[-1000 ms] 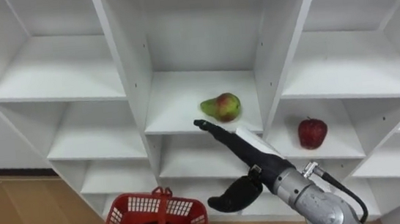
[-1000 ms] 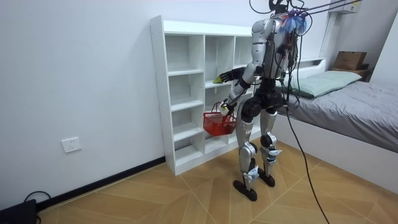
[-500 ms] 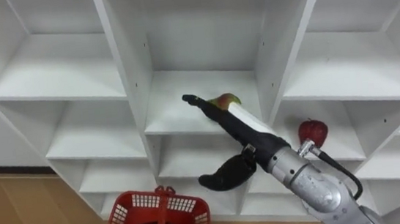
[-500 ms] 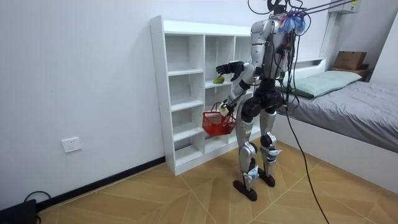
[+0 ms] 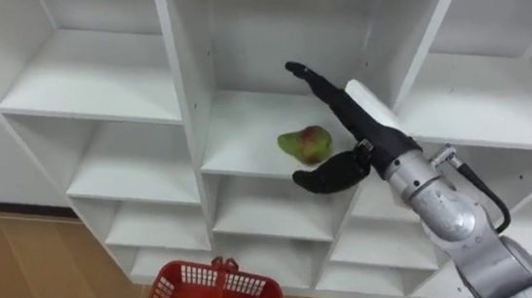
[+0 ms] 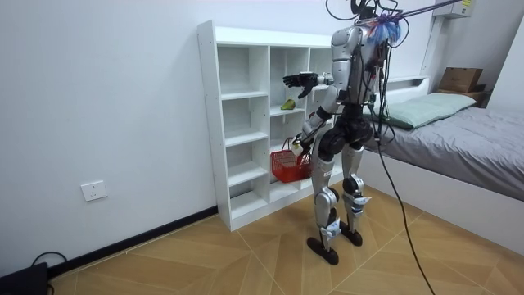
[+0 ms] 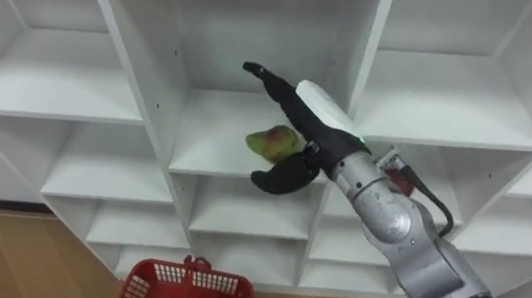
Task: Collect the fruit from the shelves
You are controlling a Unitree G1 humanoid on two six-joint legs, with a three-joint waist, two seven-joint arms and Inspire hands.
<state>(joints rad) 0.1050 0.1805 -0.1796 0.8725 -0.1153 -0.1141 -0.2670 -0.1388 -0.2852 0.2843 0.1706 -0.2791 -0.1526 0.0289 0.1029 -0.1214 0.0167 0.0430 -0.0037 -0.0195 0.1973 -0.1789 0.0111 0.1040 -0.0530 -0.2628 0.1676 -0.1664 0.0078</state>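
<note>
A green-red pear (image 5: 307, 145) lies on the shelf of the closet's (image 5: 180, 99) middle compartment. My right hand (image 5: 365, 128) is open just right of and above the pear. Its fingers point about level, left and back into the compartment, and its thumb reaches under the pear's front, apart from it. In the room view this hand (image 6: 300, 79) is raised to chest height before the closet (image 6: 246, 123). A red apple (image 7: 402, 177) peeks out behind my right forearm, one compartment right and lower. My left hand (image 6: 295, 146) hangs low, holding the red basket (image 5: 176, 283) by its handle.
The white closet has several open compartments, most of them bare. Upright dividers (image 5: 403, 43) flank the pear's compartment. I stand close before the closet on a wood floor (image 6: 205, 254). A bed (image 6: 458, 139) lies behind me at the room view's right.
My right hand has risen from in front of the pear to beside and above it, inside the compartment. The pear has stayed put. My head camera has shifted.
</note>
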